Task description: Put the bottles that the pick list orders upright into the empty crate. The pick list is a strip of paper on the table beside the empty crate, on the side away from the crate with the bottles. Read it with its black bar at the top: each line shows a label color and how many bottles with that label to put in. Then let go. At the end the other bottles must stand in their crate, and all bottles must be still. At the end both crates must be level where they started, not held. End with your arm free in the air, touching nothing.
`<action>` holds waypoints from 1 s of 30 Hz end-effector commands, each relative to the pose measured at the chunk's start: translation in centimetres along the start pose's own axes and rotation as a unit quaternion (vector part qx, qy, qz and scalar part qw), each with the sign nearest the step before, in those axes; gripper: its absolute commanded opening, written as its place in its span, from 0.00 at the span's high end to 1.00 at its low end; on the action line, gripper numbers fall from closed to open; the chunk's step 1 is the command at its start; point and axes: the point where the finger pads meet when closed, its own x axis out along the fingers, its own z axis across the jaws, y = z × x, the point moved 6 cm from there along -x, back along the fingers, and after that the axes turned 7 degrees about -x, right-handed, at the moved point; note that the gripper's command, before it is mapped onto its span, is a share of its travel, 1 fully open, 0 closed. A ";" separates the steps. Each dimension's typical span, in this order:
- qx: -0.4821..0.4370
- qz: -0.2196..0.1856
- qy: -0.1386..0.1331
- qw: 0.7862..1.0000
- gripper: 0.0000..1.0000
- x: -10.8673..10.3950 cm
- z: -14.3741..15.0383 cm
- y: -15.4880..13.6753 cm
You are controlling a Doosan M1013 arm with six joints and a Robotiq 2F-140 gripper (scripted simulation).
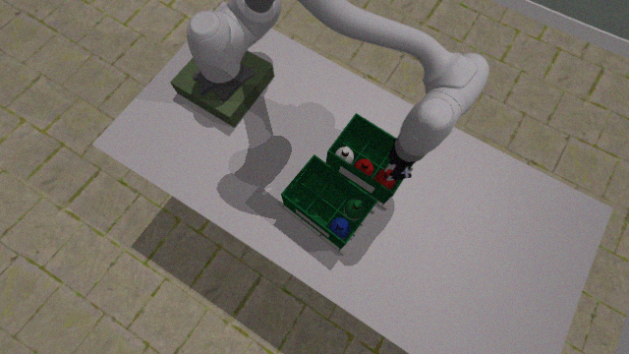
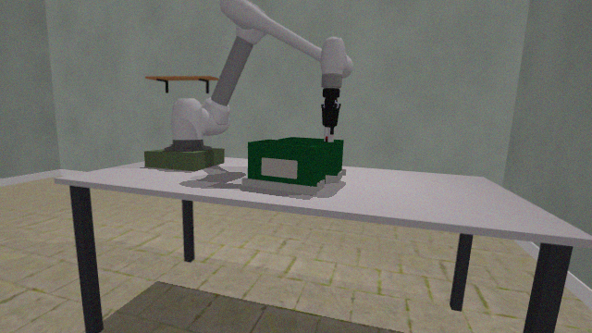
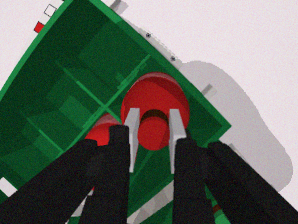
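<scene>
My gripper points down and is shut on the neck of a red bottle. That bottle is upright in an end corner compartment of the back green crate. Another red bottle stands in the compartment beside it, and a white bottle stands beyond that. The front green crate holds a green bottle and a blue bottle. Of the pick list, a red square and a white square show; its counts are not visible.
The two crates stand close together on the white table. The arm's green base block is at the table's other end. A wall shelf hangs behind the arm.
</scene>
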 end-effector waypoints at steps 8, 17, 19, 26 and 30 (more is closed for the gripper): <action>0.001 0.001 0.003 1.000 1.00 0.4 -0.3 0.2; 0.001 0.001 0.003 1.000 1.00 0.6 -0.3 0.2; 0.001 0.001 0.003 1.000 1.00 0.7 -0.3 0.2; 0.001 0.001 0.003 1.000 1.00 1.0 -0.3 0.2; 0.001 0.001 0.003 1.000 1.00 1.2 -0.3 0.2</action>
